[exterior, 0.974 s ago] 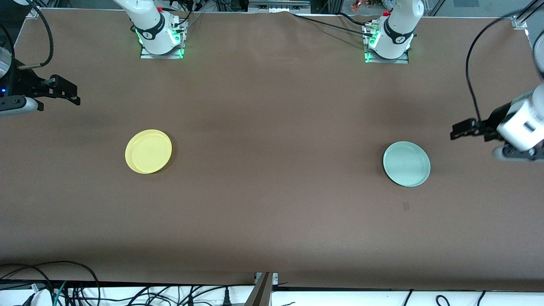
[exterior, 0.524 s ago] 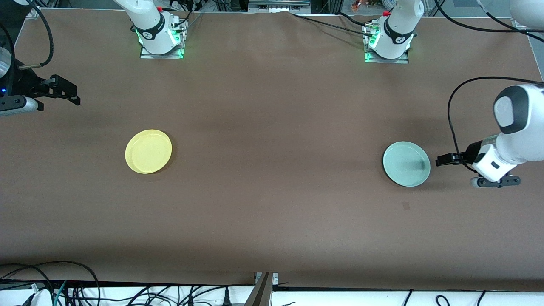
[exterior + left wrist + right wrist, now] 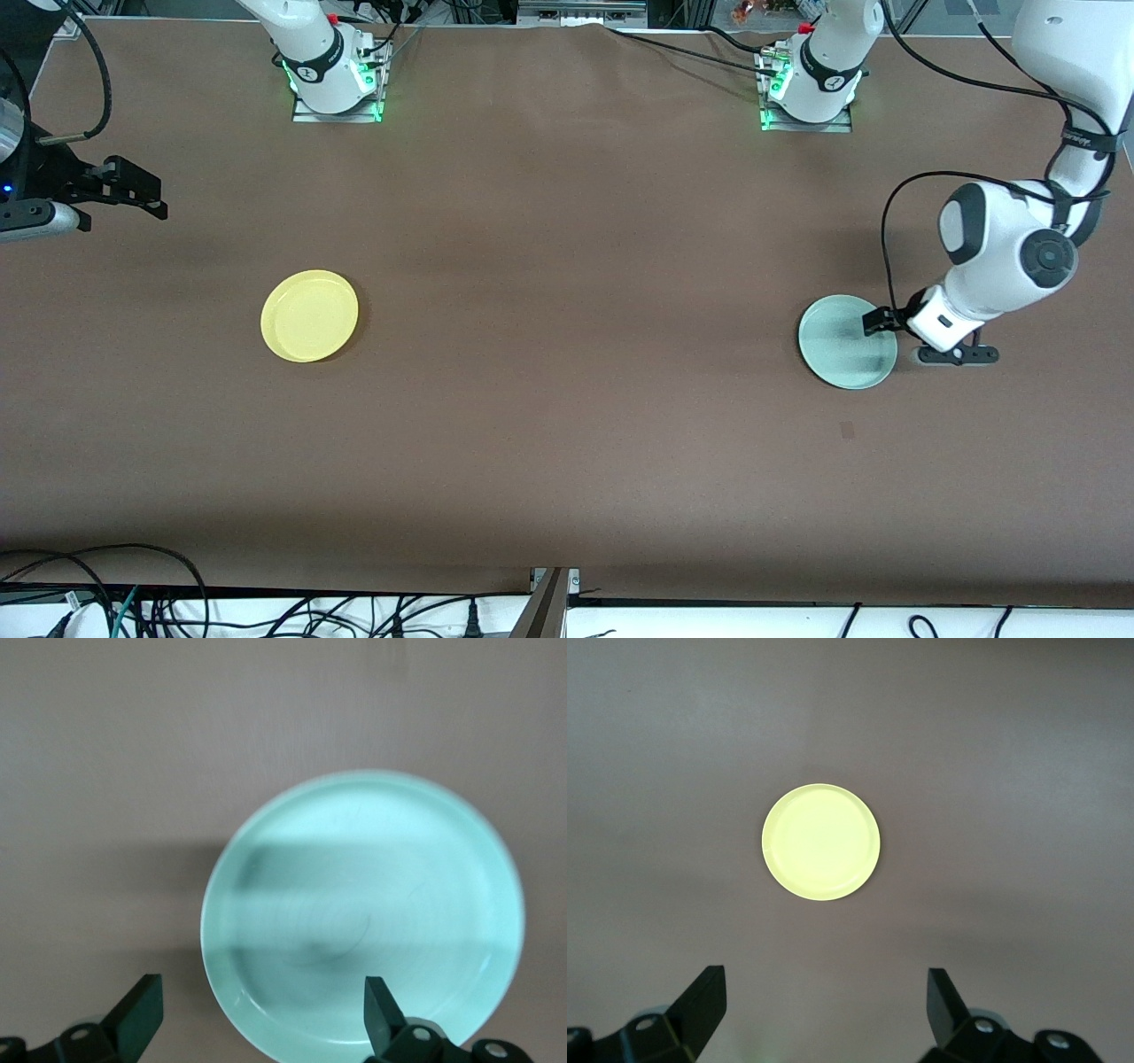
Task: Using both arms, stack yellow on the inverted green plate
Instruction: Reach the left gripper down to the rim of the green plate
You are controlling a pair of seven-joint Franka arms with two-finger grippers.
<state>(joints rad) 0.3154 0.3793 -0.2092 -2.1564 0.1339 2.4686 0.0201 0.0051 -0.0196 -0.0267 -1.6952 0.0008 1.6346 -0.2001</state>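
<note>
- On the table [image 3: 567,292] in the front view, the green plate [image 3: 842,350] lies rim-up toward the left arm's end; the left gripper [image 3: 877,321] hangs over its 3 o'clock edge. The yellow plate [image 3: 309,315] lies well apart. The right gripper [image 3: 133,190] waits.
- Left wrist view: fingers [image 3: 137,1014] spread wide, empty, straddling the green plate's [image 3: 363,912] rim. A shallow bite could let it slip mid-flip.
- Right wrist view: fingers [image 3: 700,1001] wide, empty, above the yellow plate [image 3: 820,842].

Robotics lab: bolted arm bases [image 3: 335,84], brown-covered table [image 3: 567,425], loose cables [image 3: 133,602].
</note>
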